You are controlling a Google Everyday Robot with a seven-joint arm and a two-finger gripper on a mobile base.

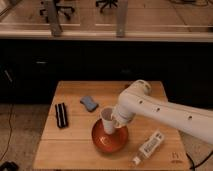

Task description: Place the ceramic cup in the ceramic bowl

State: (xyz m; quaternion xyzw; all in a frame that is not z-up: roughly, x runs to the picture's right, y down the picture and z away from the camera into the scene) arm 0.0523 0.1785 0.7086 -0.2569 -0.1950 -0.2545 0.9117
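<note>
My fingers [118,121] are at the end of my arm [160,112], over the front-middle of the desk [70,145], right up against the right side of the cup [108,120]. Whether they pinch the cup or stand spread beside it: can't tell, the wrist hides them.

Cup: small, white, narrower twd the base, mouth up, approx upright w/ a slight lean. It sits at the back-left part of the bowl [112,142], lower end down inside the bowl's rim line. Can't tell if the base touches the bowl's inside.

Bowl: wide, shallow, glossy orange-red, near the front edge of the desk, about centre. Its right-back part is covered by my wrist.

My arm is white & thick. It comes in from the right edge, bends at a rounded joint above the bowl & drops to the cup.

Other stuff on the desk:
- white bottle [150,146], lying on its side, front-right, just beside the bowl, cap end twd the front edge.
- blue-grey pad [89,103], flat, left-back of the cup, near but apart.
- black bar [61,115], flat, left side of the desk, well apart from the bowl.

Desk is light wood. Behind it is a dark cabinet front [60,60], w/ a pale ledge [100,32] above that.
</note>
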